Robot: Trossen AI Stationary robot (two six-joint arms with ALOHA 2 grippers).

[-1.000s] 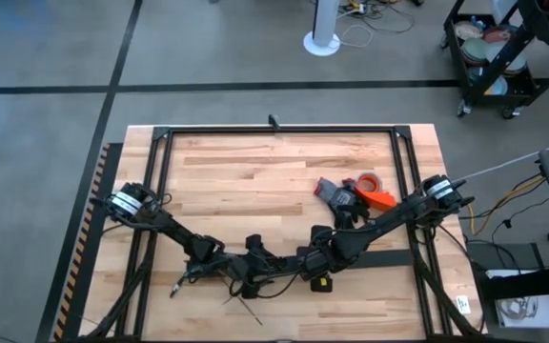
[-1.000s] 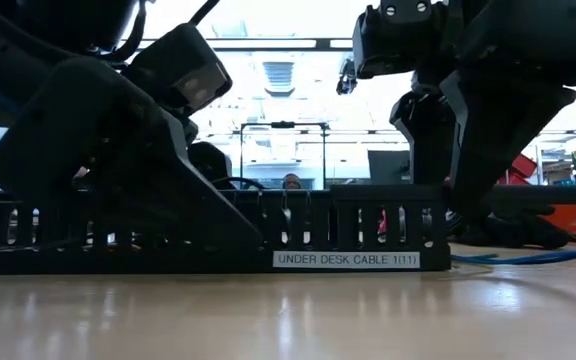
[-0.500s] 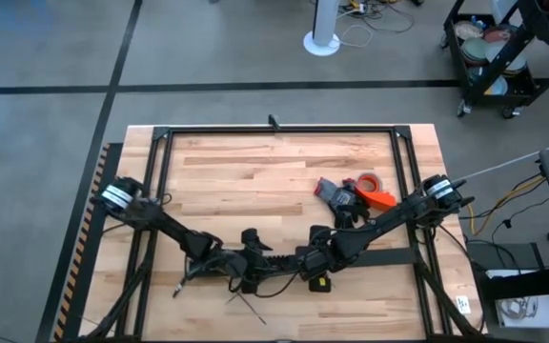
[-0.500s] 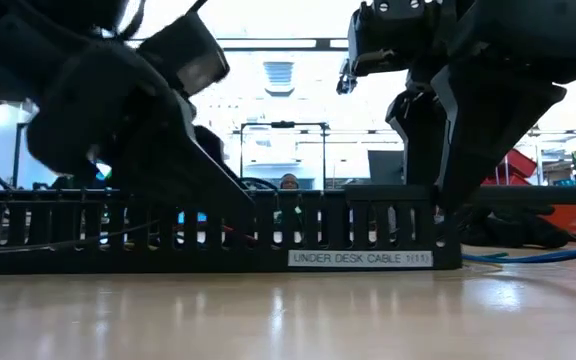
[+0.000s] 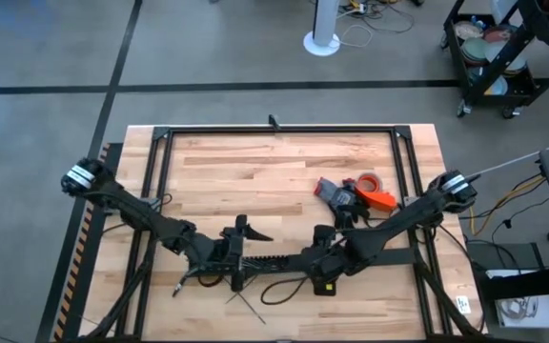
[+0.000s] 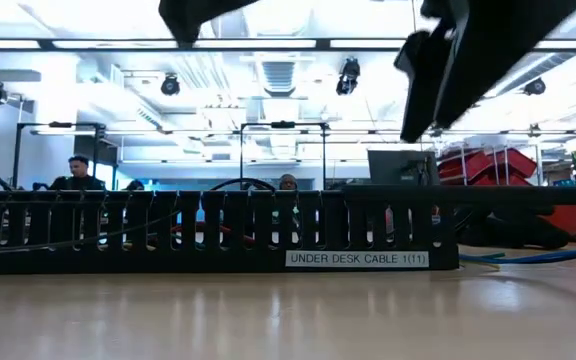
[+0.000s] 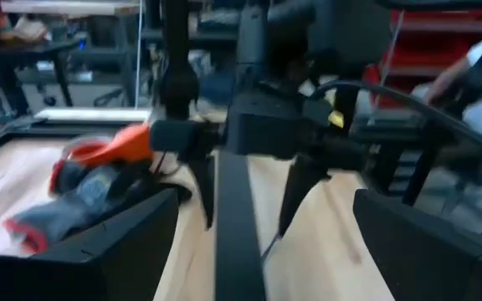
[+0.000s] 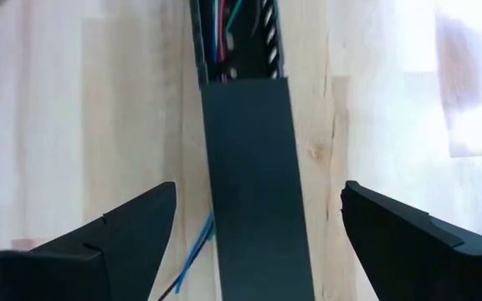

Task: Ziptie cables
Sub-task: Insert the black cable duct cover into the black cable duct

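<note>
The long black comb-toothed duct (image 5: 274,259) lies on the wooden table and stands as a slotted wall in the low view (image 6: 208,230). My left gripper (image 5: 244,252) hovers open over its left end, the duct (image 7: 237,226) running between the fingers. My right gripper (image 5: 315,255) hovers open above the duct's covered part (image 8: 249,150), its fingers either side. My right arm's own cable loops in the air just near of the duct. Coloured wires (image 8: 222,38) lie inside the duct's open section. Thin dark zipties (image 5: 246,305) lie crossed near the table's front edge.
An orange-and-grey tool (image 5: 375,197) and a roll of tape (image 5: 367,181) lie just beyond my right gripper. A black metal frame (image 5: 274,131) runs around the tabletop. Blue wire (image 8: 195,251) trails beside the duct. People sit in the room behind (image 6: 76,172).
Both grippers have risen off the duct, out of the low view's middle. My left gripper has also drawn back toward the table's left edge. The duct has slid a little along the table and stays lying flat.
</note>
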